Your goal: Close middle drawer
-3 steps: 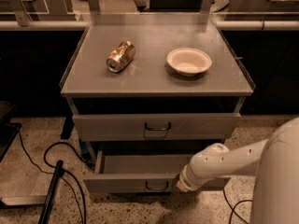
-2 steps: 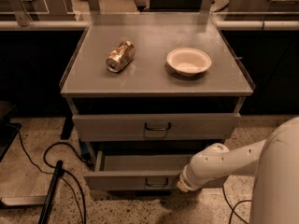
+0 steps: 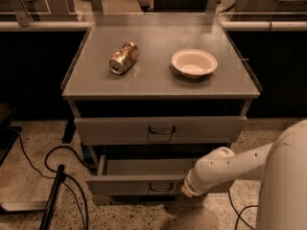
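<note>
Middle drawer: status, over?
Gripper low at drawer front, right of handle. Middle drawer pulled out, not yet shut. Nothing seen in its path.

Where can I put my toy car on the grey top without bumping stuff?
The front strip of the cabinet top, before the can and the bowl, is bare; so is the back strip behind them. The gap between those two is tighter. Down low it is crowded: the gripper sits at the middle drawer front.
</note>
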You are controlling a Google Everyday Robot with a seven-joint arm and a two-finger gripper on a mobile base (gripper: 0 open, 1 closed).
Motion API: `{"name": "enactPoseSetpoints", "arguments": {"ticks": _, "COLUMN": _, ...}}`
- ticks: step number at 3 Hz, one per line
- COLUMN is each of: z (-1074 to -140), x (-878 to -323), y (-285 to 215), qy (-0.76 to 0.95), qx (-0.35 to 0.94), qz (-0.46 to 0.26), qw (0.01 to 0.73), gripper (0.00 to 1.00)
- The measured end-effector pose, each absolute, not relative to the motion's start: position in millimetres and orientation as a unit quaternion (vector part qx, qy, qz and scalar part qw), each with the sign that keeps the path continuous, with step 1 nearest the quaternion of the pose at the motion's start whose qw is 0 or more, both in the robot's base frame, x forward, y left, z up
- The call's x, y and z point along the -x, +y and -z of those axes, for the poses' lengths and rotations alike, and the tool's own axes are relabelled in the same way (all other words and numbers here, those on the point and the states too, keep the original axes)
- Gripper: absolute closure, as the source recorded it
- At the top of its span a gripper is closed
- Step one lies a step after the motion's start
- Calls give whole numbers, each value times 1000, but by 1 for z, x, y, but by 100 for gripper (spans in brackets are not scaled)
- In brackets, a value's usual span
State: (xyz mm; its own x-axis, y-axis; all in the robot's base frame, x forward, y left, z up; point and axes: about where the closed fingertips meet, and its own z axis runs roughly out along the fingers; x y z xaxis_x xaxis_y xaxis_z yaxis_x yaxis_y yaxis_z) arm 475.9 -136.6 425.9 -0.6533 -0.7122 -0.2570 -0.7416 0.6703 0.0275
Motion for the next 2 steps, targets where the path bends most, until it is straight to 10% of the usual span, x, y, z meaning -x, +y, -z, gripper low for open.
{"name": "enactPoseSetpoints", "arguments": {"ticks": 2, "z": -426, "x": -476, "y": -137, "qy": 907, "qx": 401, "qz": -65, "qw": 113, "gripper": 0}}
